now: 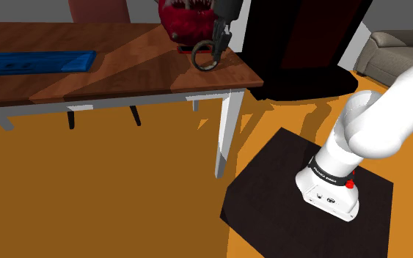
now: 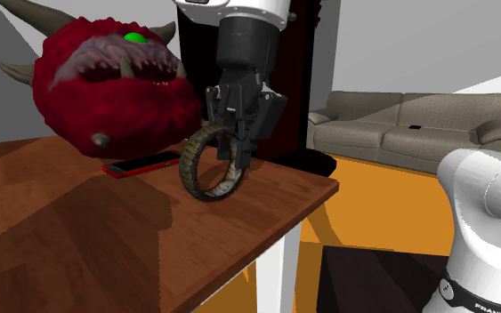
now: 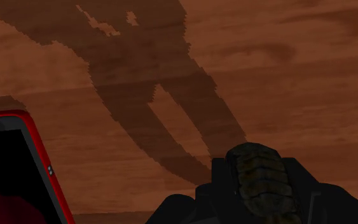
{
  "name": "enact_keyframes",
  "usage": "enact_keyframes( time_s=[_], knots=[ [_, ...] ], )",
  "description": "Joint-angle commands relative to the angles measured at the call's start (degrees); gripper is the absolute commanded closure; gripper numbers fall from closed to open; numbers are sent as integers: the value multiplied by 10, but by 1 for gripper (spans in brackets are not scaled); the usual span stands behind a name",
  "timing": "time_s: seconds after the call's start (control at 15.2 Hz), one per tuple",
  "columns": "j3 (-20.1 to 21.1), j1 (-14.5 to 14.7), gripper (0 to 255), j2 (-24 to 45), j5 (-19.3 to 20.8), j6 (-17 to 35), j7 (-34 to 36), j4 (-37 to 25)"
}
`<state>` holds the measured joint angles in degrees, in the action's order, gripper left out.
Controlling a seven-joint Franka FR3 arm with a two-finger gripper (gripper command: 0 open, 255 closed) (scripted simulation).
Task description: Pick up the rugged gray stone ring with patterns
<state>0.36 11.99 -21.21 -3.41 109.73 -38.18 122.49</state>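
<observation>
The claw (image 2: 236, 158) is clamped on the upper rim of the rugged grey patterned ring (image 2: 211, 192). The ring hangs upright over the brown desk (image 2: 106, 240) at the shoulder view's right end, near a red phone (image 2: 141, 164) and a horned red monster head (image 2: 115, 89).

White letters starting "FRAN" are read on the black band (image 2: 484, 298) round the arm (image 2: 488, 200) near its base; the rest is cut off by the picture's edge.
</observation>
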Motion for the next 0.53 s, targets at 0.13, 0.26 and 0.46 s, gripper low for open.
enact_keyframes(
  time_s=[0.13,0.26,0.46],
  knots=[
    [-1,0,255,-1,1,-16,0,-14],
    [-1,-1,255,0,1,-31,1,-31],
    [-1,-1,255,3,1,-54,2,-56]
  ],
)
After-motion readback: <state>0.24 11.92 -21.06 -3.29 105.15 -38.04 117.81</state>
